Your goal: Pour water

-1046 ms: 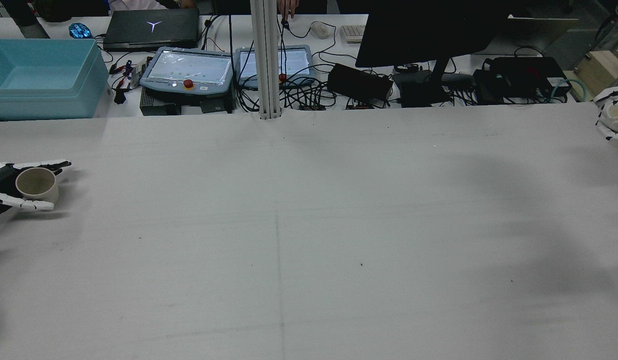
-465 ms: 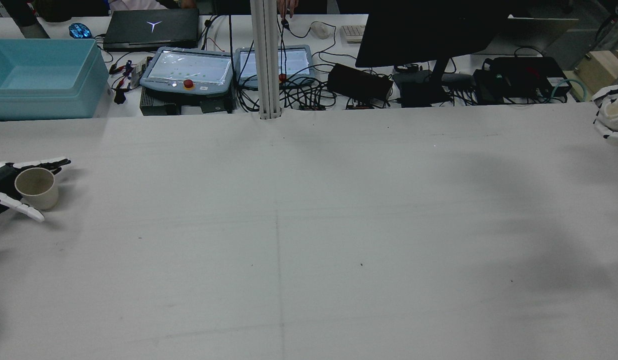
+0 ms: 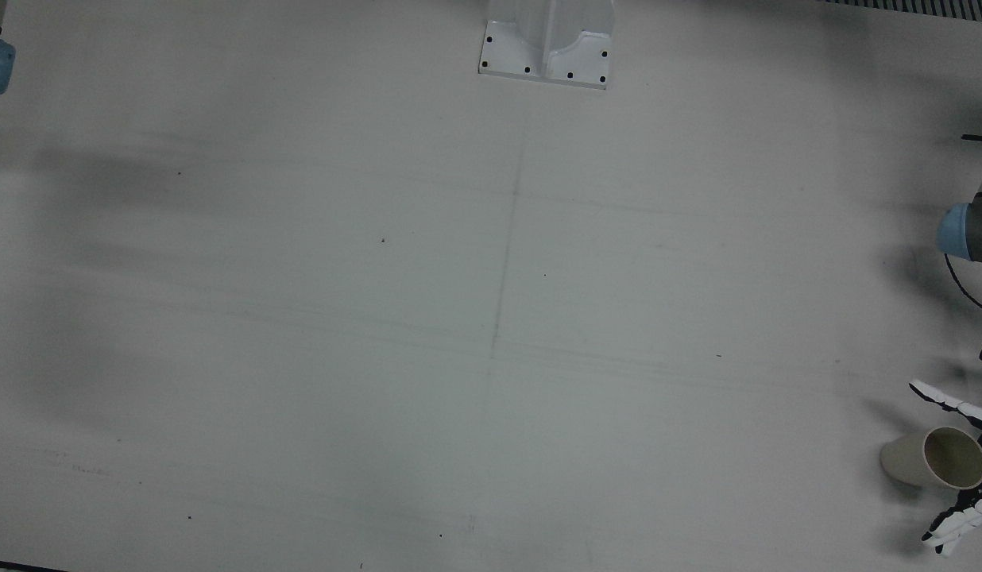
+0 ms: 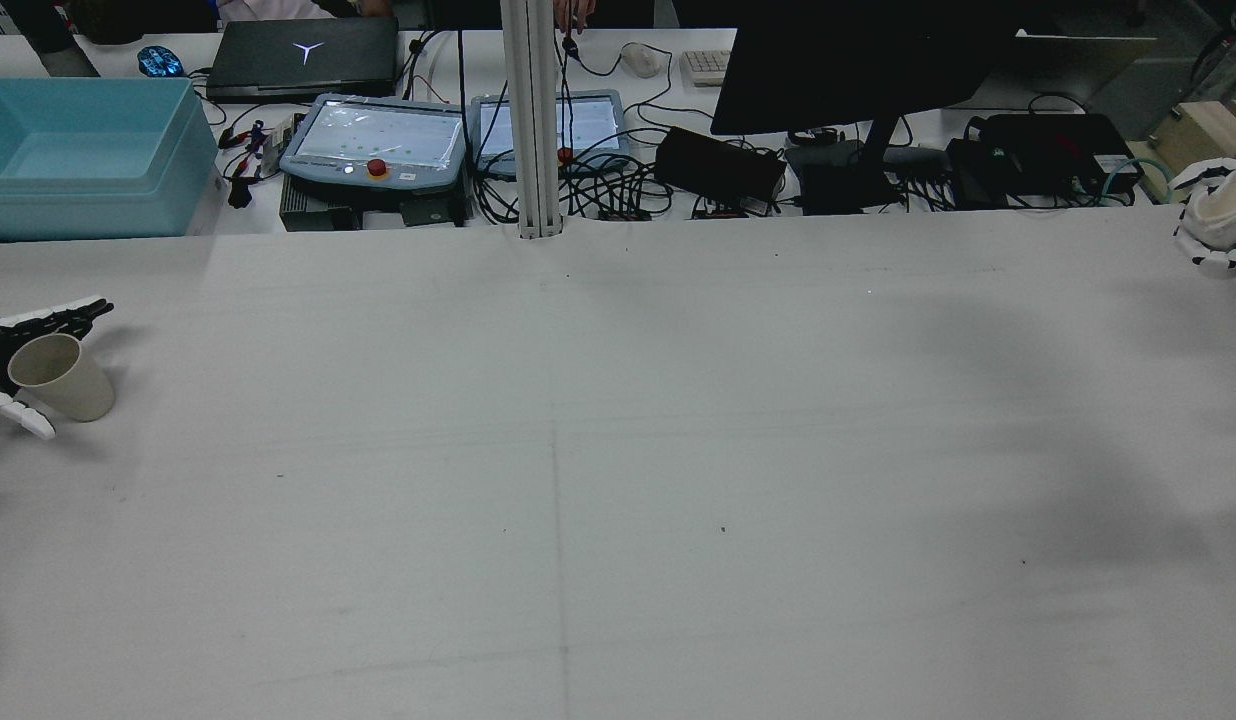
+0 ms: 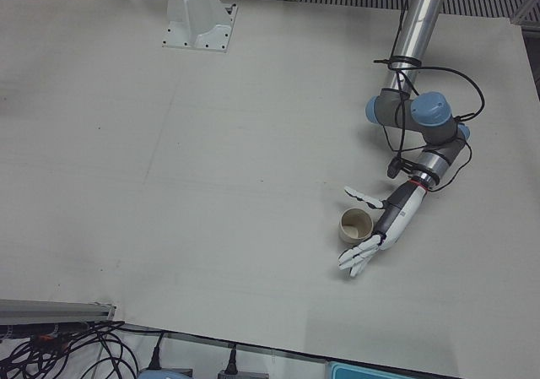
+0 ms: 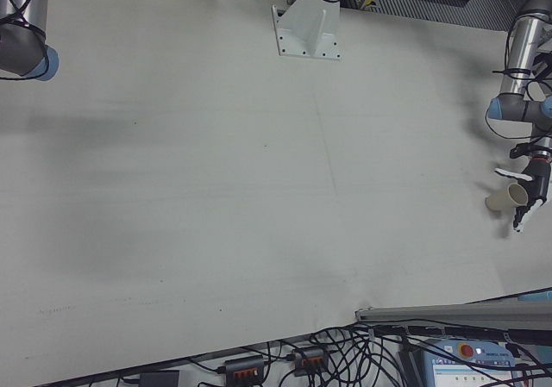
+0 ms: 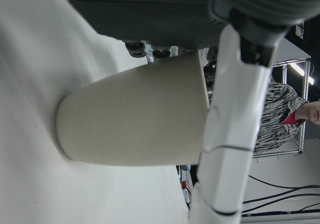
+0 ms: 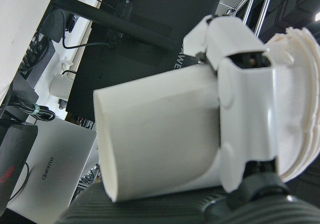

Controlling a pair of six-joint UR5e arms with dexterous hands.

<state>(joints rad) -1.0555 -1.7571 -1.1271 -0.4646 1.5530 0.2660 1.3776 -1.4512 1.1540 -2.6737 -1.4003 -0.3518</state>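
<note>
Only in the rear view and its own camera do we see the right hand (image 4: 1216, 232), at the worktop's far right edge, clenched around a white cup (image 8: 160, 134) that lies tilted in its grasp. None of the three front views shows that hand. We see the left hand (image 5: 377, 227) spread and released at the far left edge, its fingers (image 3: 956, 520) flanking a beige cup (image 5: 355, 225) that stands on the table (image 4: 618, 480); we cannot tell whether they touch it. We count two cups and two hands. Between them the worktop lies open and bare, corner to corner.
</note>
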